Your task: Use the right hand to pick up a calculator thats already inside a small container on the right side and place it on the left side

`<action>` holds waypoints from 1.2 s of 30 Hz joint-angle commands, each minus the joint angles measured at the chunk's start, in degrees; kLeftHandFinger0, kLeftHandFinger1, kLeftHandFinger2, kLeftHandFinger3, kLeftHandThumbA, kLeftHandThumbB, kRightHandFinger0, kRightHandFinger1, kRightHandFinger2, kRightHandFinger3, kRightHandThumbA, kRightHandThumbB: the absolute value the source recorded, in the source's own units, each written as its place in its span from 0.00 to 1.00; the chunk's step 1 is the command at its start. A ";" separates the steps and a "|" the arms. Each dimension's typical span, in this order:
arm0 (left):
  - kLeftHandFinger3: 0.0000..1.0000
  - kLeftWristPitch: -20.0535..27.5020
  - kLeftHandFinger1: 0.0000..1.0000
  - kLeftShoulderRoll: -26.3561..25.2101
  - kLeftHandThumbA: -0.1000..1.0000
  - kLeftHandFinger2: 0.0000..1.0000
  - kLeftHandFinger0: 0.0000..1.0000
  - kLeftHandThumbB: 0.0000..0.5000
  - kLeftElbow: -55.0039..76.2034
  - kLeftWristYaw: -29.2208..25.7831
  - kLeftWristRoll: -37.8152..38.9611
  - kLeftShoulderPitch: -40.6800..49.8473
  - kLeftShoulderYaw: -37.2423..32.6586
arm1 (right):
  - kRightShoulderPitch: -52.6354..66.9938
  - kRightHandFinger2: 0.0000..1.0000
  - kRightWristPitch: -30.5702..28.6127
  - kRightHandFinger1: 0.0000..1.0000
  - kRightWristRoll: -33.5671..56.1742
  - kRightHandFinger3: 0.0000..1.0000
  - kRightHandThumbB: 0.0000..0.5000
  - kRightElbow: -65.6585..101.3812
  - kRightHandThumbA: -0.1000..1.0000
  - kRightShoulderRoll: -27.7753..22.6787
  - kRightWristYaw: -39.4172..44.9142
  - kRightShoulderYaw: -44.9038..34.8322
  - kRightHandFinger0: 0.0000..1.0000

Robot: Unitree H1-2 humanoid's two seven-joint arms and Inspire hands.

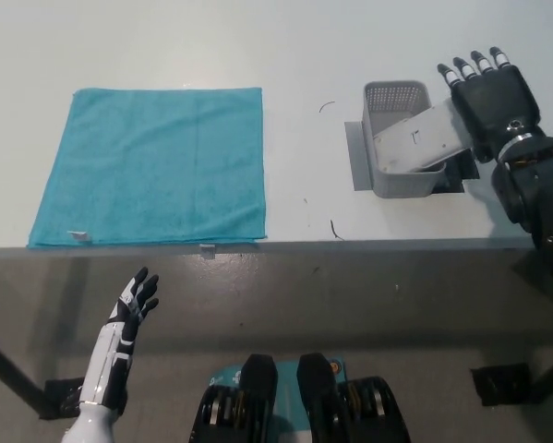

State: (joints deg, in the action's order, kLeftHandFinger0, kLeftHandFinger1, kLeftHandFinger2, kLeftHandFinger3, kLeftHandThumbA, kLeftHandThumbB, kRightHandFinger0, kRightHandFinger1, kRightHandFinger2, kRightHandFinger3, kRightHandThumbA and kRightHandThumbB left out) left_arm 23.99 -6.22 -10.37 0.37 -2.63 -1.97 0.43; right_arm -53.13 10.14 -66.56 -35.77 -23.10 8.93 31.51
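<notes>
On the right side of the pale table (294,55) stands a small grey container (398,138), a perforated basket that serves as the landmark for everything else. It rests on a flat grey sheet (355,157) that shows along its left edge and continues beneath it toward the near right. Inside the container lies the calculator (420,138), a light grey slab seen from its plain side; it sits tilted, with its lower end down in the basket and its upper end sticking out over the basket's right rim. Just right of the container, the black right hand (491,97) lies over that raised end, its fingers spread and pointing away from the robot; whether it actually grips or merely touches the calculator cannot be told, since the contact is hidden under the palm. Well to the left of the container, a square teal cloth (151,166) lies flat on the table, with a small white tag (80,236) at its near left corner. Between the cloth and the container the tabletop bears a few thin dark marks (334,228). Far to the lower left of the container, below the table's front edge, the white left hand (136,300) rests in the air with its fingers apart, holding nothing.
</notes>
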 commanded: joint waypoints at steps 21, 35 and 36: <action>1.00 1.57 1.00 -0.57 1.00 1.00 1.00 0.00 1.82 0.14 0.89 0.24 0.83 | -9.77 0.30 -9.68 0.11 6.84 0.53 0.53 -32.68 0.00 5.33 -32.25 -0.03 0.00; 1.00 1.78 1.00 -0.62 1.00 1.00 1.00 0.00 0.96 0.10 0.78 -1.46 0.86 | -10.67 0.06 -12.58 0.03 9.22 0.31 0.59 -27.58 0.00 2.70 -39.03 -1.46 0.00; 1.00 1.85 1.00 -0.62 1.00 1.00 1.00 0.00 0.81 0.16 0.85 -1.61 0.86 | -10.54 0.18 -12.51 0.08 9.48 0.30 0.61 -25.04 0.00 2.08 -38.76 -2.12 0.00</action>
State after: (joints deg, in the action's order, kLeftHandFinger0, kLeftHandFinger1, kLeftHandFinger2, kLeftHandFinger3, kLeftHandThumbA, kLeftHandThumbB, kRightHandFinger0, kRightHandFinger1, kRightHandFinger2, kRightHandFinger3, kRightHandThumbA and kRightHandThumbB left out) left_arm 23.94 -6.16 -10.38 0.40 -2.63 -1.97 0.63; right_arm -58.78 -0.89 -60.68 -67.50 -17.17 -23.59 32.16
